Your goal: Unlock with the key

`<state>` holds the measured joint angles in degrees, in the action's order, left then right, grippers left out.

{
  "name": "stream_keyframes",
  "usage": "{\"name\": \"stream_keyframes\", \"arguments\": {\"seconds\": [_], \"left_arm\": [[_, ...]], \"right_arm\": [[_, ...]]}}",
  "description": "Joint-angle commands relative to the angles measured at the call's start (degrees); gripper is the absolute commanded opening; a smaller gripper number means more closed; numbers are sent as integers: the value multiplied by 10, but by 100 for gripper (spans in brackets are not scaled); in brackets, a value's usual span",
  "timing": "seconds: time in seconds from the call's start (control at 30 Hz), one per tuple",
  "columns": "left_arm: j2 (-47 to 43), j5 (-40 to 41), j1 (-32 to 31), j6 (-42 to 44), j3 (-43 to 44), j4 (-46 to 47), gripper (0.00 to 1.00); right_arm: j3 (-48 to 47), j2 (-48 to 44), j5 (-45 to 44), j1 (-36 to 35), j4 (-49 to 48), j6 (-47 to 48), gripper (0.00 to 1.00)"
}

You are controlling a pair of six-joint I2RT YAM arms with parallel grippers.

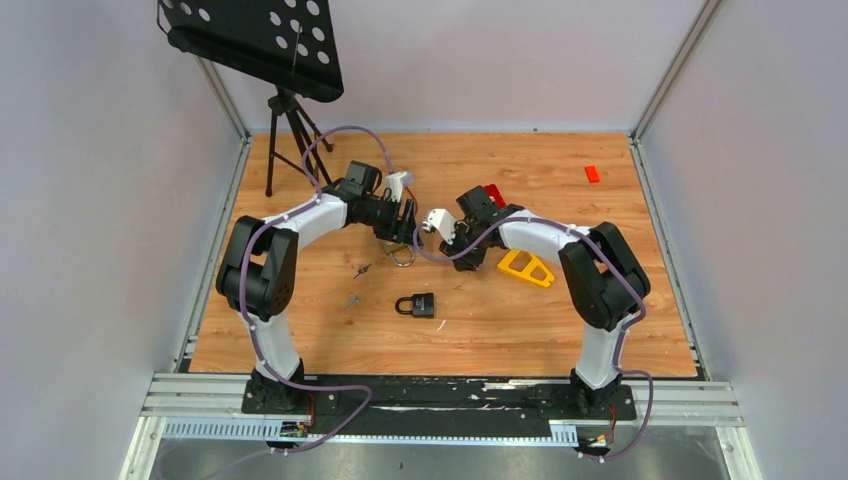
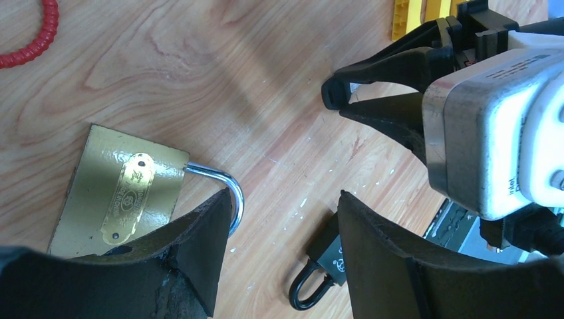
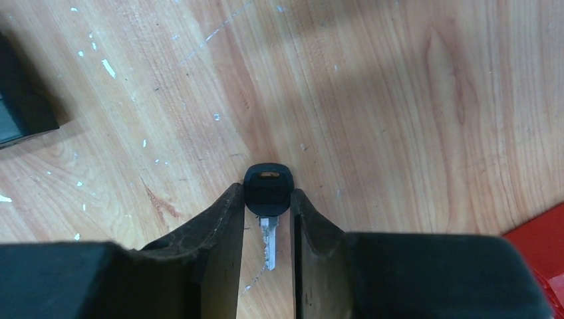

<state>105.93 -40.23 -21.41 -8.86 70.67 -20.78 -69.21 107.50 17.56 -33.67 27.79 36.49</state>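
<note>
Black fingers point(image 3: 219, 232) of the right gripper point(image 3: 267, 199) are pinching the small silver key with a round black plastic head point(image 3: 267, 189), gripping that head at their tips with the blade pointing back toward the wrist, over the scratched wooden table point(image 3: 399, 100). Beside it, the left gripper point(image 2: 282, 199) is hanging with its jaws spread wide and grasping nothing. One of its fingers is overlapping the flat brass padlock with a silver shackle point(image 2: 120, 193) lying on the wood, while a smaller black padlock point(image 2: 326, 252) is lying nearer the arm bases.
</note>
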Motion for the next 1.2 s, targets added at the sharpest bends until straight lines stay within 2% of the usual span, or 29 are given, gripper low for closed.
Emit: {"name": "stream_keyframes", "arguments": {"seconds": [0.0,0.33,0.5,0.57,0.9,1.17], "left_arm": [[1,-12,-1,-3,6,13,67],[6,-17,-4,-11,11,17,67],[6,-17,-7,-11,10,18,67],[6,-17,-7,-11,9,18,67],[7,-20,-8,-15,8,20,67],[8,-20,-14,-16,13,20,67]], "right_arm": [[4,-39,27,2,-13,-7,6],[-5,-57,29,3,-11,-15,7],[4,-57,15,6,2,-11,27],[13,-59,8,8,5,-7,30],[40,-55,-6,9,8,3,28],[45,-30,-22,8,-11,-12,18]]}}
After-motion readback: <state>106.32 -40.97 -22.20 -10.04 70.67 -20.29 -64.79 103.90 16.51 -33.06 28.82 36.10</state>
